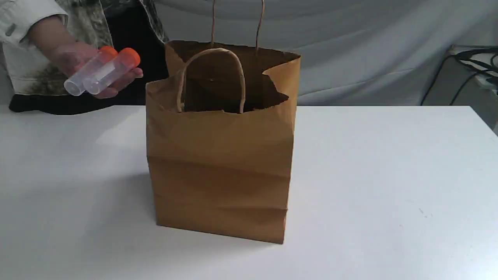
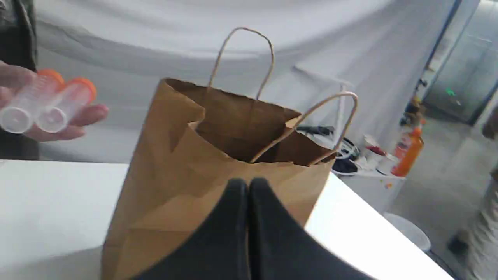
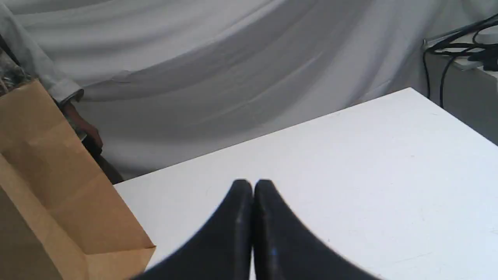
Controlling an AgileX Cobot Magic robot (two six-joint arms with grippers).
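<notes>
A brown paper bag (image 1: 221,163) with twine handles stands upright and open-topped in the middle of the white table (image 1: 389,186). A person's hand (image 1: 74,58) at the far left holds two clear tubes with orange caps (image 1: 103,70) above the table, left of the bag. My left gripper (image 2: 248,184) is shut and empty, facing the bag (image 2: 202,171) from close by, with the tubes (image 2: 46,103) off to its side. Over bare table my right gripper (image 3: 253,186) is shut and empty, the bag (image 3: 50,186) beside it. Neither gripper shows in the exterior view.
A grey cloth backdrop (image 1: 369,46) hangs behind the table. Black cables (image 1: 467,62) lie on a side unit at the far right. In the left wrist view an orange bottle (image 2: 408,151) and small items sit on a surface beyond the table.
</notes>
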